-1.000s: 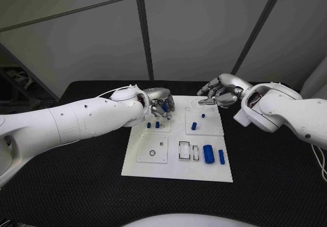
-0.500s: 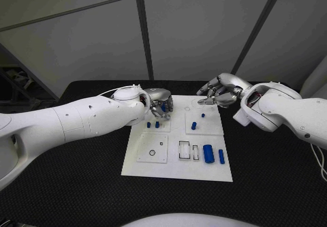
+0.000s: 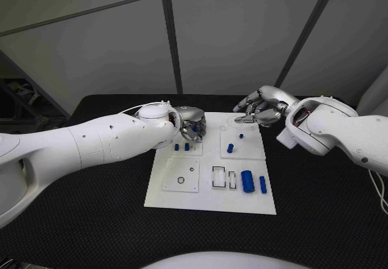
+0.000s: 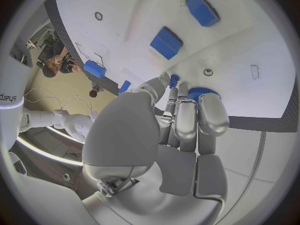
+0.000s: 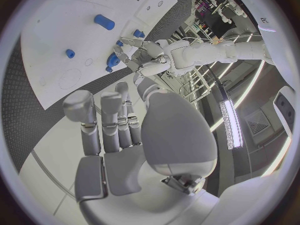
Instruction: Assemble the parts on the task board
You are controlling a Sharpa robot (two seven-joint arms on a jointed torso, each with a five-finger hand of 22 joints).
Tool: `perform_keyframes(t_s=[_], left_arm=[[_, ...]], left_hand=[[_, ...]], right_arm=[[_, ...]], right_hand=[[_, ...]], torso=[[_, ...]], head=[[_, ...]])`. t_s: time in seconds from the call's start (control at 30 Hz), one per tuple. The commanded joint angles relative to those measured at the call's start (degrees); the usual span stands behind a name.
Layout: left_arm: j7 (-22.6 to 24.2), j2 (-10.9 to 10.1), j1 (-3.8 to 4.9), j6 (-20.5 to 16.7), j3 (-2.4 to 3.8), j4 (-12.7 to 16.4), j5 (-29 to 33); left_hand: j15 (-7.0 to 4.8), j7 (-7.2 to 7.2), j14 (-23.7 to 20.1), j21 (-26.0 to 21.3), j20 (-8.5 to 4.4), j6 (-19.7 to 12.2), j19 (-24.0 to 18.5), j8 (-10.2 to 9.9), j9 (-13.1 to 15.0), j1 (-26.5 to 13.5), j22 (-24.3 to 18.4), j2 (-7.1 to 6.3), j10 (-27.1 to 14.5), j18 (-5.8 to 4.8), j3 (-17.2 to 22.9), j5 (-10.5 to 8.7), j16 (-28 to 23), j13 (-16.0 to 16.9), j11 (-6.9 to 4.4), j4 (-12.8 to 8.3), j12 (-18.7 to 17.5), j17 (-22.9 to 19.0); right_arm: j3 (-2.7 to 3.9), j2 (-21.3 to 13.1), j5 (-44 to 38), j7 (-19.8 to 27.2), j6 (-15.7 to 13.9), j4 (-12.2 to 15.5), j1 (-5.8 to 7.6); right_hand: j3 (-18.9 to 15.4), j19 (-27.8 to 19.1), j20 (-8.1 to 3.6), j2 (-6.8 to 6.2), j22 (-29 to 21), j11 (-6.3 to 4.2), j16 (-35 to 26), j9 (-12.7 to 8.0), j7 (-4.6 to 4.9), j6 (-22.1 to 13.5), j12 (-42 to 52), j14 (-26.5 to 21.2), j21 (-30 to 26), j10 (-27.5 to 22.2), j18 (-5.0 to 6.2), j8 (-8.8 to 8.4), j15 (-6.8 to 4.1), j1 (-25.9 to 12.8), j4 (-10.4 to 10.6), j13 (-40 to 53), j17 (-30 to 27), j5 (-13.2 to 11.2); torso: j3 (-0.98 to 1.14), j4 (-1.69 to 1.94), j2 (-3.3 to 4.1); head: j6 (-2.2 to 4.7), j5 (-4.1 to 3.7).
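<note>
The white task board point(image 3: 208, 197) lies mid-table. My left hand point(image 3: 190, 128) hovers over its far left corner and pinches a blue ribbed round part point(image 4: 199, 92) at its fingertips; the right wrist view also shows that round part point(image 5: 113, 61) under the left hand point(image 5: 139, 49). My right hand point(image 3: 259, 110) hangs over the board's far right edge, fingers loosely bent and holding nothing point(image 5: 103, 116). Two small blue pegs point(image 3: 182, 148) stand just in front of the left hand. Another blue peg point(image 3: 230, 149) and a tiny one point(image 3: 241, 136) stand in the far right plate.
A thick blue cylinder point(image 3: 247, 182) and a thin one point(image 3: 263, 185) lie at the board's near right, beside rectangular slots point(image 3: 219, 177). A square plate with a ring mark point(image 3: 181, 176) sits at the near left. Black table point(image 3: 89, 218) surrounds the board.
My left arm has edged slightly rightward, the hand staying over the far left corner with its part. The right hand has not moved.
</note>
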Motion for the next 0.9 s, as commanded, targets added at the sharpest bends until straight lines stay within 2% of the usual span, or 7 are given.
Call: perform_keyframes(t_s=[0.03, 0.23, 0.37, 0.6, 0.9], left_arm=[[-0.53, 0.16, -0.09, 1.81, -0.05, -0.08, -0.57], [-0.87, 0.27, -0.20, 2.70, -0.05, -0.06, -0.71], [-1.01, 0.31, -0.23, 2.81, -0.05, -0.02, -1.07], [-0.74, 0.35, -0.27, 2.28, -0.05, 0.08, -1.24], [0.32, -0.39, -0.37, 0.06, -0.02, 0.84, -1.27]], left_hand=[[-0.02, -0.01, 2.78, 0.58, 0.08, 0.67, 0.40, 0.23, -0.31, 0.08, 0.39, 0.99, 0.48, -5.93, 0.86, 0.13, 0.46, -0.38, -0.14, -0.11, 0.41, 0.10], [0.35, 0.05, 2.82, 1.74, 0.41, 2.18, 0.63, 0.76, -0.81, 1.18, 1.59, 2.20, 2.38, -6.13, 2.42, 0.53, 1.20, -0.92, -0.38, -1.19, 1.67, 0.34], [0.33, 0.10, 2.77, 2.31, 0.47, 3.01, 0.67, 0.94, -1.14, 2.04, 2.20, 2.93, 3.16, -6.18, 3.55, 2.18, 1.52, -1.23, -0.47, -2.33, 2.24, 0.36], [0.19, 0.09, 2.76, 3.30, 0.42, 4.42, 0.80, 1.28, -1.59, 2.55, 3.24, 4.00, 4.30, -6.32, 4.63, 3.84, 2.20, -1.58, -0.61, -4.13, 3.13, 0.57], [0.23, 0.15, 2.71, 3.60, 0.40, 4.59, 0.87, 1.25, -1.74, 2.36, 3.56, 4.00, 4.37, -6.37, 4.68, 3.97, 2.15, -1.71, -0.63, -4.51, 3.19, 0.40]], right_arm=[[0.04, 0.09, -0.10, 0.53, 0.15, 0.08, 0.11], [0.04, 0.05, -0.10, 0.49, 0.16, 0.13, 0.11], [0.04, 0.03, -0.10, 0.48, 0.15, 0.17, 0.11], [0.05, 0.07, -0.10, 0.49, 0.14, 0.16, 0.11], [0.05, 0.02, -0.10, 0.54, 0.10, 0.15, 0.11]], right_hand=[[0.11, 0.41, 0.06, -0.01, 0.05, -0.15, -0.13, 0.06, 0.11, -0.31, 0.27, 0.43, -0.07, -0.17, 0.51, -0.05, -0.05, -0.33, 0.28, 0.06, 0.05, 0.13], [0.11, 0.41, 0.06, -0.01, 0.05, -0.15, -0.13, 0.06, 0.11, -0.31, 0.27, 0.43, -0.07, -0.17, 0.51, -0.05, -0.05, -0.33, 0.28, 0.06, 0.05, 0.13], [0.11, 0.41, 0.06, -0.01, 0.05, -0.15, -0.13, 0.06, 0.11, -0.31, 0.27, 0.43, -0.07, -0.17, 0.51, -0.05, -0.05, -0.33, 0.28, 0.06, 0.05, 0.13], [0.17, 0.46, 0.05, 0.02, 0.08, -0.16, -0.08, 0.08, 0.10, -0.26, 0.33, 0.49, -0.07, -0.14, 0.50, -0.03, -0.06, -0.32, 0.29, 0.06, 0.17, 0.20], [0.17, 0.46, 0.05, 0.02, 0.08, -0.16, -0.08, 0.08, 0.10, -0.26, 0.33, 0.49, -0.07, -0.14, 0.50, -0.03, -0.06, -0.32, 0.29, 0.06, 0.17, 0.20]], torso=[[-0.01, 0.02, 0.01], [0.00, -0.05, 0.05], [0.00, 0.01, 0.01], [0.01, 0.01, 0.00], [-0.04, 0.02, -0.02]], head=[[-0.02, 0.03], [-0.05, 0.03], [-0.14, 0.04], [-0.19, 0.02], [-0.05, -0.11]])
